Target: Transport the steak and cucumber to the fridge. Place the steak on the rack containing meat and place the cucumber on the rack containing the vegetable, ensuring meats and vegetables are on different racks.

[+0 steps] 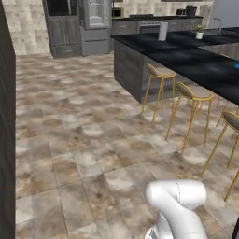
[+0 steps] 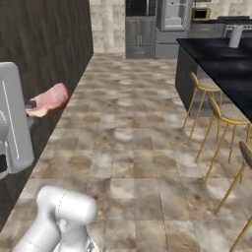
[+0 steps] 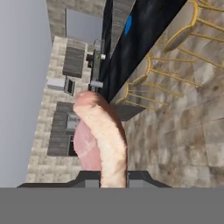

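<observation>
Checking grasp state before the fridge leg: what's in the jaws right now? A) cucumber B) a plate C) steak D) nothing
C: the pink-red steak with its paler edge sticks out from between the jaws in the hand view, and the right base view shows the same steak held up off the floor at the end of the arm.

We see the steak (image 2: 50,98) at nine o'clock, a pink slab with a paler edge, pinched at its near end by the claw (image 2: 32,105) and held in the air beside a dark wood-grain wall (image 2: 44,44). At twelve o'clock stands the grey fridge (image 2: 172,24). The black worktop (image 2: 224,61) runs from one to three o'clock, with gold-legged stools (image 2: 216,118) along it on the tiled floor (image 2: 133,147).
</observation>
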Tool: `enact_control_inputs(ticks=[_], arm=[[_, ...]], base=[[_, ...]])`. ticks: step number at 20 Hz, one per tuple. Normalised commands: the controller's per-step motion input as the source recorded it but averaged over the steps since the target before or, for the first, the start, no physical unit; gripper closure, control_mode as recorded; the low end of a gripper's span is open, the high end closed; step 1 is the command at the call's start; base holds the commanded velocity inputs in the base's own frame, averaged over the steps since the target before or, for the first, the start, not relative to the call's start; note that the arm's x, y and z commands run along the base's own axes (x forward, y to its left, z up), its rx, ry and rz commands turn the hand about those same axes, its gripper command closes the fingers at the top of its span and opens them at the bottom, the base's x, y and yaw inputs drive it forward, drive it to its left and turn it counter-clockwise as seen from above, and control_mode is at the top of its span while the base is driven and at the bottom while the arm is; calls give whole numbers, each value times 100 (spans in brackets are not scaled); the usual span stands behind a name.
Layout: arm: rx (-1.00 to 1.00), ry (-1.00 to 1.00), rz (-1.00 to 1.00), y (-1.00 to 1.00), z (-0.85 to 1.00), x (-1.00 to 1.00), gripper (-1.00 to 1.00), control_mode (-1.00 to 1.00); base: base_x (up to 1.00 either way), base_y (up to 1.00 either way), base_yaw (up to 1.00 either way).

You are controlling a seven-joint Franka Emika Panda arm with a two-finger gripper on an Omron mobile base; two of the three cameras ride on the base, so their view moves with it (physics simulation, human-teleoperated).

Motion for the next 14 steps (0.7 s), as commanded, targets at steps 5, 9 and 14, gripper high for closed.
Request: enact_control_inputs(ticks=[5, 9, 14], arm=[[0, 0, 0, 0, 0, 0, 100, 100], [0, 0, 0, 0, 0, 0, 100, 100], [0, 0, 0, 0, 0, 0, 100, 100]], base=[[100, 100, 3], [100, 47, 25], [100, 17, 21]])
